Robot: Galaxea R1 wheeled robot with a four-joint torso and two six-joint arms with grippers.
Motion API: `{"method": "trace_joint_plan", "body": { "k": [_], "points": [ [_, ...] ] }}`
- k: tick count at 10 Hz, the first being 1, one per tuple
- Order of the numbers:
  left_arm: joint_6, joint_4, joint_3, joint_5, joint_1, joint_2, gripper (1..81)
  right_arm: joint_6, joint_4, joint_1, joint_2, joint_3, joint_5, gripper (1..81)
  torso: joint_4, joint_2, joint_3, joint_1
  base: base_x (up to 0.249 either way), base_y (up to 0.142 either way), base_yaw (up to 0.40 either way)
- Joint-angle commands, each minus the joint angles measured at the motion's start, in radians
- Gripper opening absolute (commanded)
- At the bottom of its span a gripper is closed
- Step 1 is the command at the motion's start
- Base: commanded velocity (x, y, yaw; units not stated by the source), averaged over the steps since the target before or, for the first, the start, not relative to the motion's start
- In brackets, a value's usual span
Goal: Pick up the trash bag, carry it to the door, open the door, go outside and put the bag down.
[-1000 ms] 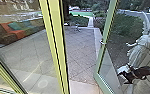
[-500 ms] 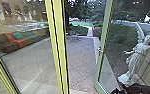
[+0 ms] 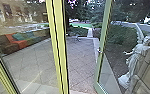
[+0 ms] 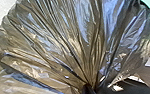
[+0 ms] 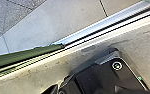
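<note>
From high up, the head camera looks forward and down onto the paving [image 3: 81, 60]. The left wrist camera faces the trash bag [image 4: 73, 42] closely; the right looks down over the door sill [image 5: 103, 25], sharing outdoor paving with the head view.

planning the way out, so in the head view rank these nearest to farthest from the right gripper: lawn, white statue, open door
1. Open door: right of centre, closest.
2. White statue: farther right, seen through the door's glass.
3. Lawn: far ahead, the bright green strip in the background.
</note>
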Motion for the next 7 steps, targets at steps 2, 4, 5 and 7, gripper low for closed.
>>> {"method": "trace_joint_plan", "body": {
  "k": [2, 4, 5, 7],
  "points": [
    [0.003, 0.000, 0.021, 0.087, -0.040, -0.016, 1.0, -0.100, -0.172, -0.134, 0.053, -0.019, 0.093, 81.1, 0.000, 0.000, 0.000, 0.000, 0.000, 0.000, 0.000],
    [0.005, 0.002, 0.021, 0.087, -0.051, -0.018, 1.0, -0.123, -0.302, -0.254, 0.088, -0.038, 0.130, 81.1, 0.000, 0.000, 0.001, 0.000, 0.000, 0.000, 0.000],
    [0.005, 0.003, 0.021, 0.087, -0.056, -0.016, 1.0, -0.125, -0.344, -0.295, 0.106, -0.057, 0.152, 81.1, 0.000, 0.000, 0.001, -0.001, 0.000, 0.000, 0.000],
    [0.005, 0.003, 0.015, 0.087, -0.067, -0.018, 1.0, -0.126, -0.419, -0.384, 0.145, -0.073, 0.196, 81.1, 0.000, -0.001, 0.001, -0.001, 0.000, 0.000, 0.000]
  ]
}}
